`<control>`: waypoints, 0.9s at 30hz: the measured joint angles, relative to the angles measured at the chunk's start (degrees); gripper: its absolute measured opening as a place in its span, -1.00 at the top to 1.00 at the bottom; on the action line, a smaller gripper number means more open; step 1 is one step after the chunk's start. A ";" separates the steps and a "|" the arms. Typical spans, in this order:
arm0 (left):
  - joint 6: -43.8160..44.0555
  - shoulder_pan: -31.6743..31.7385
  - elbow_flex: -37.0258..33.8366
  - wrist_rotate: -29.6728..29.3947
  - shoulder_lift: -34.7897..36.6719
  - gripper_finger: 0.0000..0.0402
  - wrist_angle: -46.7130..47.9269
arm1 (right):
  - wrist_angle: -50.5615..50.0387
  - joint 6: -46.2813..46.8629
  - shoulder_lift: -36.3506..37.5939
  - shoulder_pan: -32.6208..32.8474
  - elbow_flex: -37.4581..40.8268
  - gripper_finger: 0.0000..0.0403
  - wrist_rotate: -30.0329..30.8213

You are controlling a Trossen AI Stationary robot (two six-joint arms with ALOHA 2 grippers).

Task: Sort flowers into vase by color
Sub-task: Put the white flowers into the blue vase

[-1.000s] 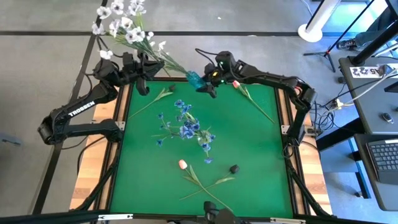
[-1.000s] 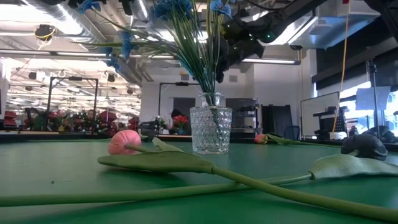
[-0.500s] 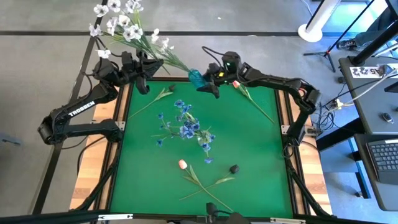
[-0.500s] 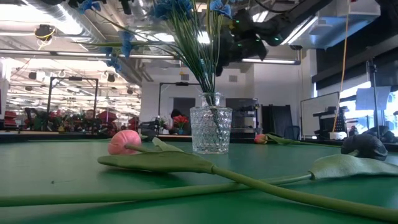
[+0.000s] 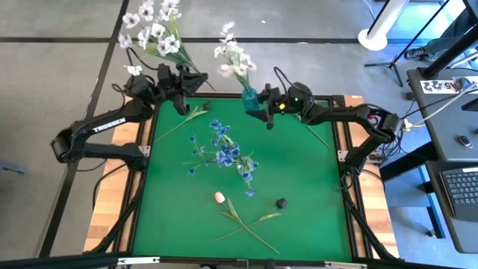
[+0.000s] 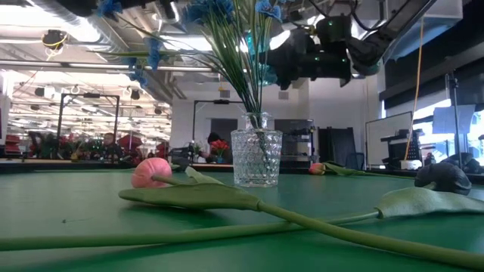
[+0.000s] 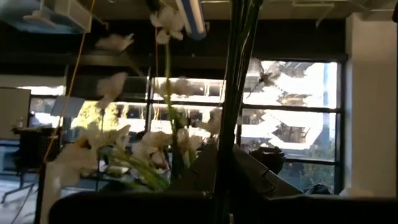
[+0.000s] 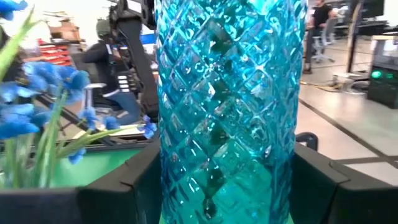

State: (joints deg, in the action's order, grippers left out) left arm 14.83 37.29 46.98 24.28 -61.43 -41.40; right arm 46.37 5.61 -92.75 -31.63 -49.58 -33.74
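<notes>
White blossoms are the step in hand: the left tool point(image 5: 181, 81) is clamped on one white spray point(image 5: 153, 33), while another stands in the blue vase point(image 5: 251, 99) gripped by the right tool point(image 5: 263, 106). Next, the held stems must meet that vase mouth.

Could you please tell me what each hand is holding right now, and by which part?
The right hand grips the blue vase by its sides; the left hand is shut on the white flowers' stems.

Green table mat point(image 5: 299, 194), laptop point(image 5: 459, 187).
</notes>
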 joint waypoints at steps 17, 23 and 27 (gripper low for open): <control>-0.27 -6.68 3.86 -4.49 -15.37 0.91 -17.10 | 0.55 -2.89 -0.09 2.11 -0.45 -0.22 4.33; -0.28 -7.13 8.76 -4.79 -22.03 0.91 -16.94 | 0.22 -2.99 -0.09 2.14 -1.42 -0.22 3.97; -0.34 -7.11 10.62 -5.48 -25.04 0.91 -16.65 | -1.25 -3.12 -0.09 2.14 -1.42 -0.22 3.76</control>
State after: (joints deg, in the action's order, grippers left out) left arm 14.49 30.17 57.60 18.80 -86.47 -58.06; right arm 45.12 2.49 -92.84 -29.50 -51.00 -29.97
